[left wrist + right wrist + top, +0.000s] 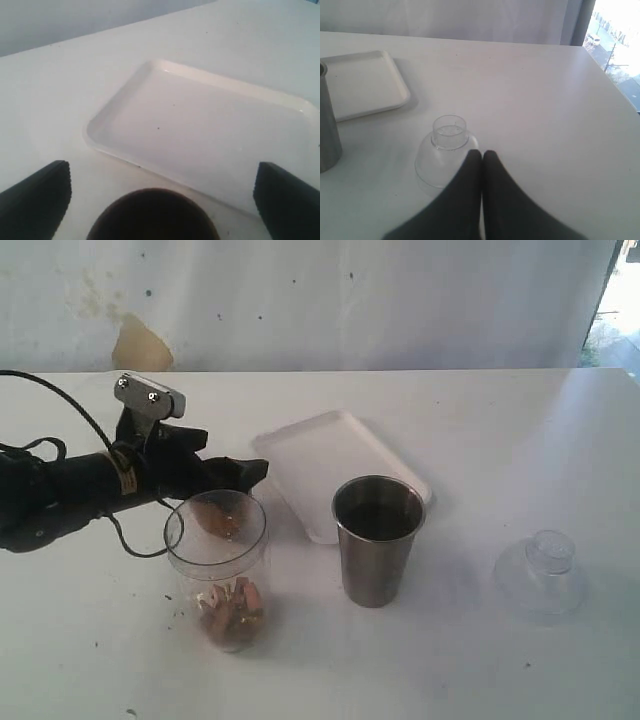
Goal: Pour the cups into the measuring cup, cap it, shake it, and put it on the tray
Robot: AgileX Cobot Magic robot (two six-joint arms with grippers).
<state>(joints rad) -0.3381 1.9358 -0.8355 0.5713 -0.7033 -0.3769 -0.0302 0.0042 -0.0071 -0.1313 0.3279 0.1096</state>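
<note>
- Left jaws: you see them spread wide at the lower corners of the left wrist view. The brown wooden cup [152, 216] sits at bottom centre between them, touching neither.
- Measuring cup [217, 575]: left of centre, low in the exterior view. It stands upright on the surface [450, 670], with brown and pinkish pieces at its bottom.
- Steel tumbler [377, 540]: centre frame, upright, near the lower edge of the white tray [320, 455].
- Right jaws: pressed together, gripping nothing. You find the clear domed lid [440, 155] just beyond their tips.
</note>
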